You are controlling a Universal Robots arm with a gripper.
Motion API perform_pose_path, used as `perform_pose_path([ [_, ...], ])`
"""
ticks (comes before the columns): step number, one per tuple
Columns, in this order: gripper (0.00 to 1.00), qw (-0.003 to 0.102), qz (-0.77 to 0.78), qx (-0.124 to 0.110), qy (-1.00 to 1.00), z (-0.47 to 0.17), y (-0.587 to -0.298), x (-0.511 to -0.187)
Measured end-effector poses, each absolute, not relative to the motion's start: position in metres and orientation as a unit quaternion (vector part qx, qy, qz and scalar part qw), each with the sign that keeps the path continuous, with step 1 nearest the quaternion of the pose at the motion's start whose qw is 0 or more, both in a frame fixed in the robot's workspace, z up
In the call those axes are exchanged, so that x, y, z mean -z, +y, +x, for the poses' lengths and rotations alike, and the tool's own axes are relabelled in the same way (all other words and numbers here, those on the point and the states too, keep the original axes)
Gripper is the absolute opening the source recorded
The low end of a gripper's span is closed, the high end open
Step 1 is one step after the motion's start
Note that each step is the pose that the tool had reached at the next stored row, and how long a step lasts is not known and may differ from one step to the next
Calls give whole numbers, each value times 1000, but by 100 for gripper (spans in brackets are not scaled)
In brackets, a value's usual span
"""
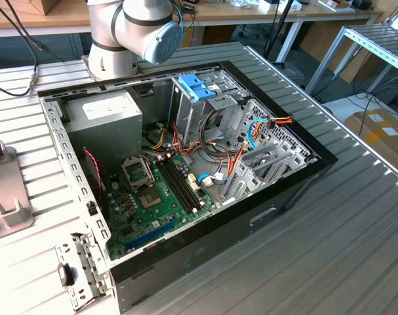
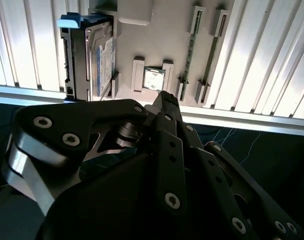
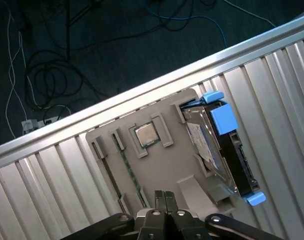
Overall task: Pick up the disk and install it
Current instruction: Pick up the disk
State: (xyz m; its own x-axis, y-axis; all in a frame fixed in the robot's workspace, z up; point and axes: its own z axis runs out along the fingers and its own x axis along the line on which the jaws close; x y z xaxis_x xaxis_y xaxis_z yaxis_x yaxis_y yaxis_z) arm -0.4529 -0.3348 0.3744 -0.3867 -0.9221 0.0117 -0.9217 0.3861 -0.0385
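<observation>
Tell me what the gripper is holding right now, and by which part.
Nothing. The gripper is empty, its fingers closed together with nothing between them. The disk stands on edge in the grey holder, apart from the gripper.

I see the disk (image 3: pixel 219 150) standing on its long edge in a slot of the grey holder (image 3: pixel 157 160) on the ribbed desk (image 3: pixel 51 180). It is dark metal, with blue plastic pieces (image 3: pixel 223 117) at both ends. Its label seems white and blue.

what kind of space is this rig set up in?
Probably a robotics lab or workshop bay: an open desktop PC case sits on a ribbed metal table, wooden workbenches stand behind it, and loose cables trail over the dark floor in the first wrist view.
</observation>
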Motion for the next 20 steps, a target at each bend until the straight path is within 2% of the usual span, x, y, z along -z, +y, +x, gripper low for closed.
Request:
perform_pose_path([
  [20, 11, 7, -625, 19, 780, -453, -335, -374],
])
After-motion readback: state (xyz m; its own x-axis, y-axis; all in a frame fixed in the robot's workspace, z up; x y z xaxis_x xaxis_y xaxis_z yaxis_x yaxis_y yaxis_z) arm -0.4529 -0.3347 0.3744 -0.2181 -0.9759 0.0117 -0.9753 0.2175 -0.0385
